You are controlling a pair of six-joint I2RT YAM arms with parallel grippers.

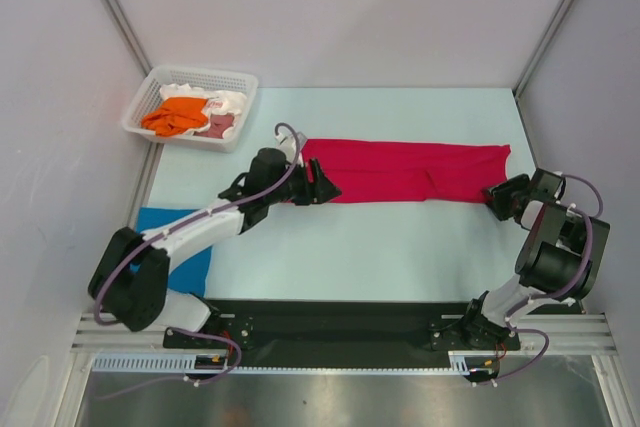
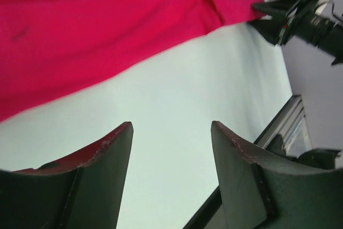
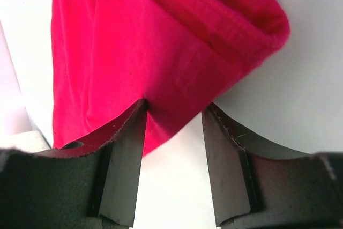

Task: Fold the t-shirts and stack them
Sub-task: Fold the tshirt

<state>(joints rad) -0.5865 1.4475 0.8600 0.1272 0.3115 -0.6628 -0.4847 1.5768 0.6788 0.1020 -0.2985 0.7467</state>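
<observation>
Top external: crimson-red cloth t-shirt (image 1: 405, 171) at 12 o'clock, both jaws parted, empty. Looks limp and light, pinch the corners.

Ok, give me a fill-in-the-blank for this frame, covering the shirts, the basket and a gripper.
The folded t-shirt stretched across the table is ____. In the white basket, the brightest t-shirt is ____. The blue t-shirt lies partly under the ____ arm. The left gripper holds nothing; its jaws stand ____.
Missing words: red, orange, left, open.
</observation>
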